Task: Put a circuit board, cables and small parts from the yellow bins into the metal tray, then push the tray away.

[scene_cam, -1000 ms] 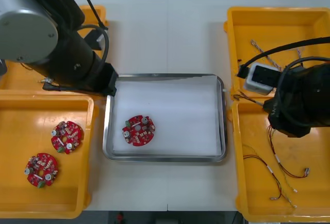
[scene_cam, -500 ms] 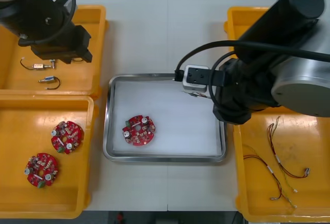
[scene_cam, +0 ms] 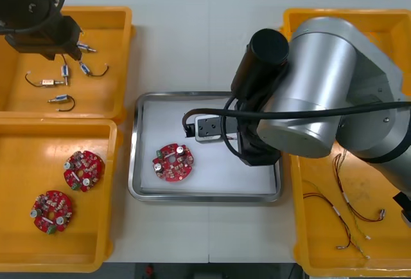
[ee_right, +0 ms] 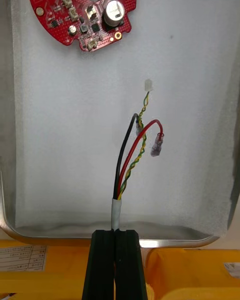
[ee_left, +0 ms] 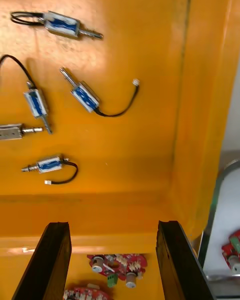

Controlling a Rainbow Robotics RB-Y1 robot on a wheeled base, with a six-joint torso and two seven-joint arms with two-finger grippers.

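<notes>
Your right gripper (ee_right: pixel 116 235) is hanging over the tray (scene_cam: pixel 205 197), its fingers pinching the sleeved end of a cable (ee_right: pixel 134 155). The cable's loose ends are dangling above the tray's white floor, between the board (ee_right: pixel 82 10) lying inside the tray and the tray's rim. I cannot tell whether those ends are touching the floor. Your left gripper (ee_left: pixel 112 225) is moving, fingers spread wide and holding nothing, over the bin just left of the tray's far corner, above the small metal parts (ee_left: pixel 85 96).

Here is what you are risking. The wire tips are reaching toward the board, so if you are letting go here, a terminal may be hooking on the board's components and dragging it when the tray gets pushed. The fingers are also high above the tray, so the sleeved end may be landing on the rim and trailing outside the tray. On the other side, the parts are lying close together with curling leads, so one pinch may be lifting two.

You are working with these:
- four bins (scene_cam: pixel 122 35), two on each side of the tray
- one board inside the tray
- two spare boards (scene_cam: pixel 83 170) in the bin left of the tray's near corner
- at least five small metal parts
- one cable in your grip
- loose cables (scene_cam: pixel 350 211) tangling in the bin right of the tray's near corner, at least two
</notes>
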